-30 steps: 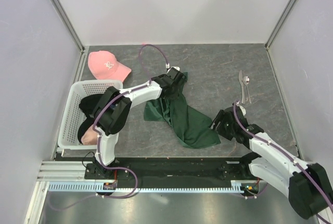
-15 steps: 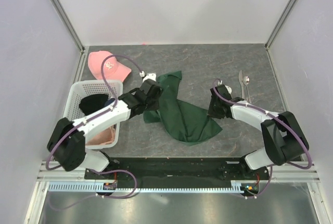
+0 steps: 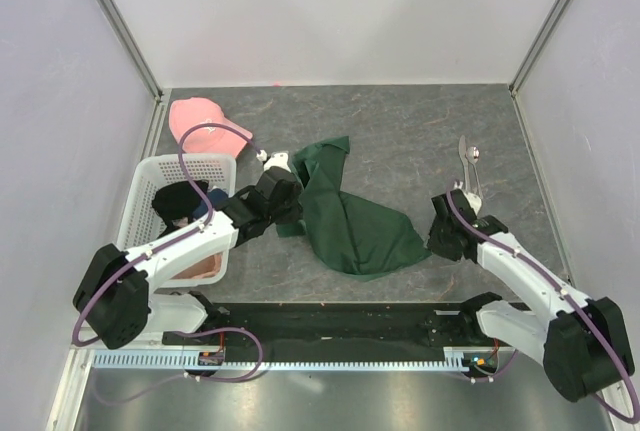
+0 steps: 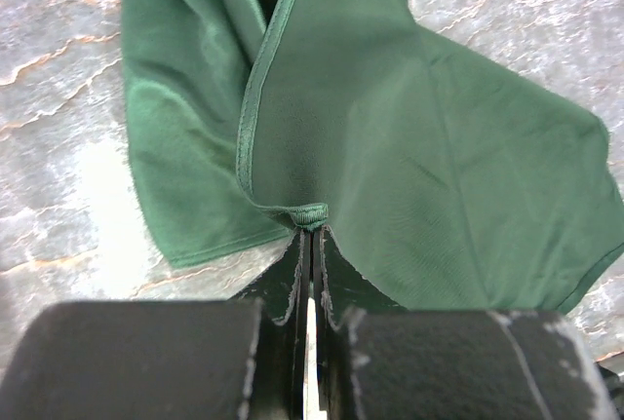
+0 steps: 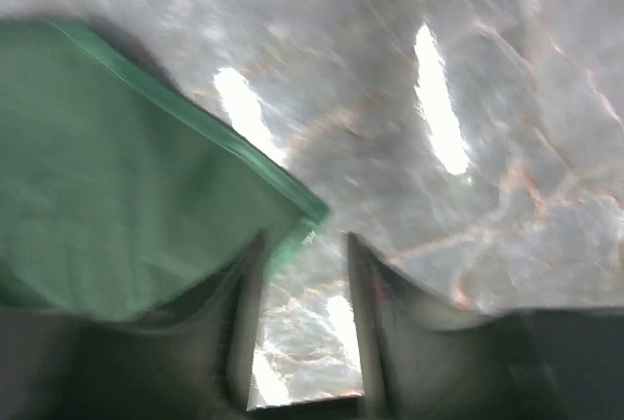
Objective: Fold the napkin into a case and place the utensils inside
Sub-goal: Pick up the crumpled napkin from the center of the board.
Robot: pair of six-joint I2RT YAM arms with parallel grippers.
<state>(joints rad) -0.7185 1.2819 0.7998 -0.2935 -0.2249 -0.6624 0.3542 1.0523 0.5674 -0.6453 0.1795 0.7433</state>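
Observation:
The dark green napkin (image 3: 355,221) lies crumpled and partly spread in the middle of the table. My left gripper (image 3: 296,213) is at its left side, shut on a bunched bit of the hem (image 4: 310,213); the cloth (image 4: 409,147) fans out ahead of the jaws. My right gripper (image 3: 434,235) is low at the napkin's right corner (image 5: 310,210), open, with bare table showing between its fingers (image 5: 244,284); that corner lies at the mouth by the left finger. The right wrist view is blurred. The utensils (image 3: 470,163), two silver pieces, lie side by side at the far right.
A pink cap (image 3: 205,123) lies at the far left. A white basket (image 3: 140,226) holding a black garment (image 3: 180,199) stands along the left edge, beside my left arm. Pale walls enclose the table on three sides.
My left gripper has drawn back toward the near left, pulling the napkin's hem with it. My right gripper swung in to the napkin's right corner, then back to the right; its jaws narrowed and are still closing.

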